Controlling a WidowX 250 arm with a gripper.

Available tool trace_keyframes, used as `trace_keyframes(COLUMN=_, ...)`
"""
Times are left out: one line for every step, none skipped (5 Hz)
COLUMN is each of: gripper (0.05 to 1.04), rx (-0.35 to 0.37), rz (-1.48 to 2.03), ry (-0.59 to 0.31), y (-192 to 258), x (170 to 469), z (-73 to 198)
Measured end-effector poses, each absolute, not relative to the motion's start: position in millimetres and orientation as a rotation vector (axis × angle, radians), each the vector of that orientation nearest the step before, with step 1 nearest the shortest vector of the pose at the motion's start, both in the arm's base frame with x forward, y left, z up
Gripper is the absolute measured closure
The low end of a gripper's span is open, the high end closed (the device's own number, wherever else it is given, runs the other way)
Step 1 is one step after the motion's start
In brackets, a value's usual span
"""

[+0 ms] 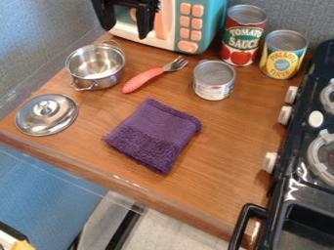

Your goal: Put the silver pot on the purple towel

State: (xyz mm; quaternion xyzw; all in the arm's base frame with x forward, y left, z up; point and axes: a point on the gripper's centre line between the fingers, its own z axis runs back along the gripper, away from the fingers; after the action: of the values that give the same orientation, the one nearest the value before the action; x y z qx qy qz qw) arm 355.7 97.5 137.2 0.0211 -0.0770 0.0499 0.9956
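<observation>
End effector (126, 33) wide at far left, by the boxy teal-and-cream toy microwave (213, 22). Shiny round steel pot (96, 67) just nearer on wood-grain surface (238, 134). Nubby purple folded cloth (155, 134) mid-surface.

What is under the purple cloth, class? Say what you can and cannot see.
The wooden counter shows all around the purple cloth; whatever lies beneath is covered and cannot be seen.
</observation>
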Motion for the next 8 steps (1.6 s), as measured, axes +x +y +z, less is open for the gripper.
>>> trace_keyframes(gripper=0.083, rx=0.035, rz=0.101, ry=-0.121, y=97.6, x=355.9, z=124.5)
trace_keyframes(gripper=0.083, rx=0.028, rz=0.135, ry=-0.076, y=106.7, x=359.6, z=94.1)
trace_keyframes(gripper=0.083, rx=0.026, rz=0.214, ry=-0.045, y=129.8, x=367.9, z=67.2)
trace_keyframes(gripper=0.083, rx=0.051, rz=0.243, ry=-0.072, y=141.9, x=377.0, z=53.1)
trace_keyframes(gripper=0.083, rx=0.053, rz=0.266, ry=-0.075, y=150.8, x=382.8, z=32.0)
trace_keyframes(gripper=0.137, rx=0.058, rz=0.271, ry=-0.083, y=153.2, x=384.4, z=32.3)
trace_keyframes(gripper=0.425, rx=0.053, rz=0.272, ry=-0.084, y=152.0, x=385.0, z=31.7)
trace_keyframes(gripper=0.727, rx=0.043, rz=0.274, ry=-0.082, y=149.8, x=384.9, z=32.2)
